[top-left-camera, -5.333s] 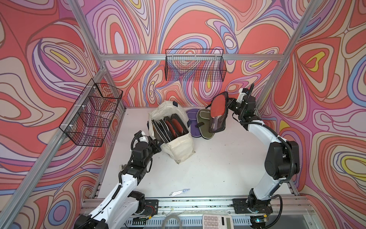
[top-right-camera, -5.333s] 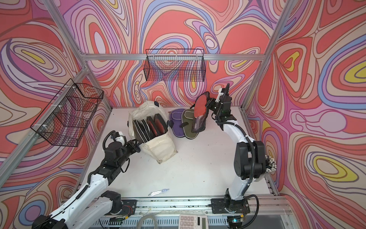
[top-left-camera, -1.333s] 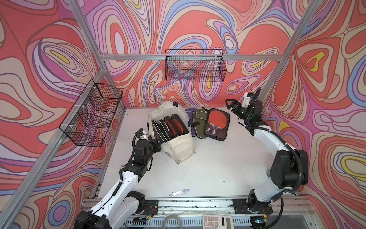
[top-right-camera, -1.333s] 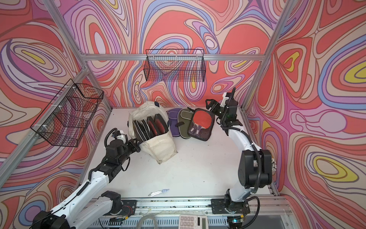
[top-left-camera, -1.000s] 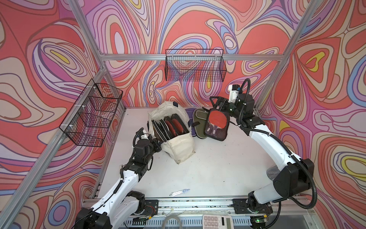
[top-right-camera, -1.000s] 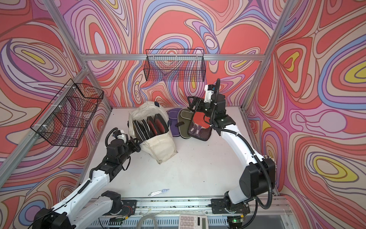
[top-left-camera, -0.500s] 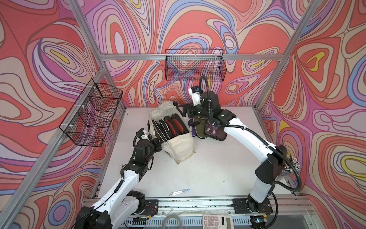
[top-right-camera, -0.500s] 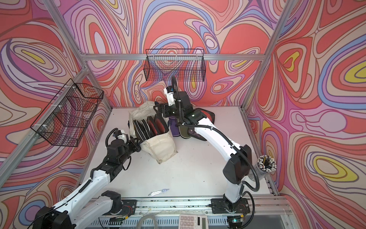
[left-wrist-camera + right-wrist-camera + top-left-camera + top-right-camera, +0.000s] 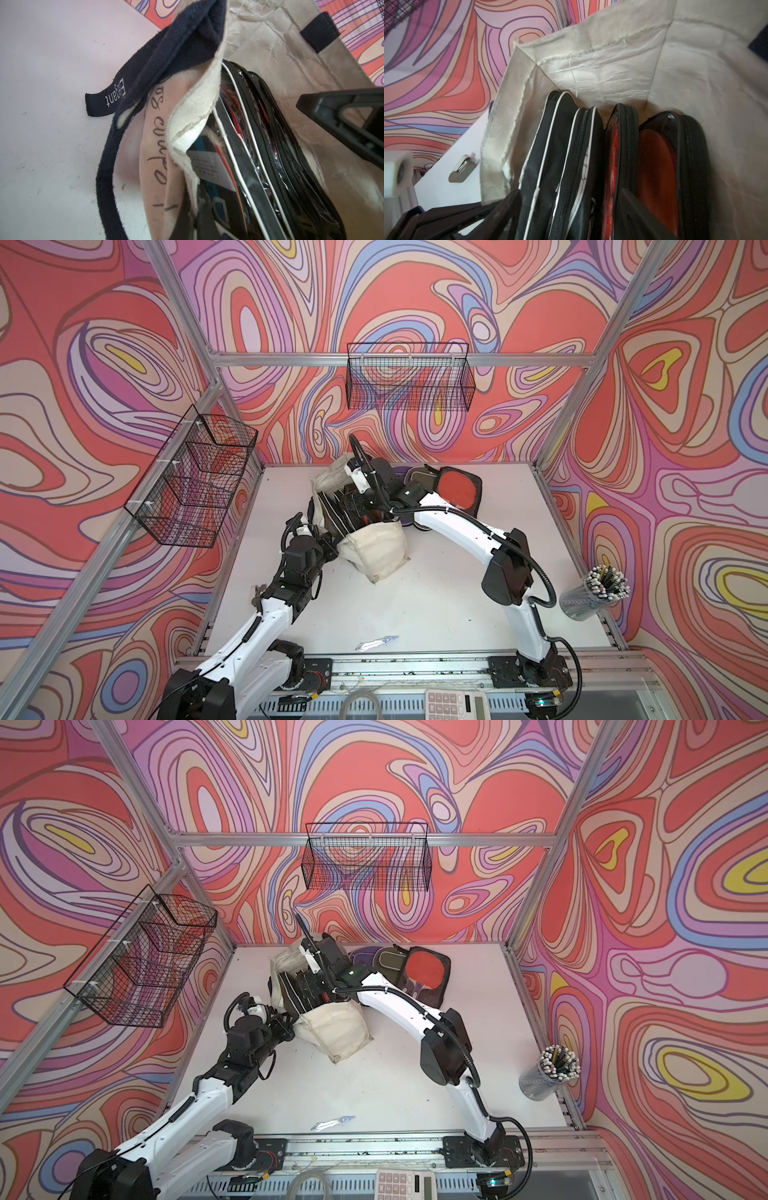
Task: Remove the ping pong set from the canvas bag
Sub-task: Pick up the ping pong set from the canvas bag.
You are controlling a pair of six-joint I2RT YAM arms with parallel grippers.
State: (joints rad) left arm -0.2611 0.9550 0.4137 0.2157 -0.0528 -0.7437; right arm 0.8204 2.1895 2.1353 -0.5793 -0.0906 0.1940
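White table (image 9: 436, 605) boxed in by swirly red-purple walls (image 9: 415, 290), with a wire basket (image 9: 409, 377) on the back one. The canvas bag (image 9: 376, 549) sits toward the back, ping pong cases (image 9: 583, 166) standing inside. The left gripper (image 9: 330, 545) is pinched tight on the bag's rim. The right gripper (image 9: 570, 193) has its jaws apart, straddling two black cases. Pen cup (image 9: 590, 597) at the far right edge.

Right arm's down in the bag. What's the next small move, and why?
Probably close the right gripper: its fingers stand apart around the black cases in the bag, and the left gripper pinches the bag steady.
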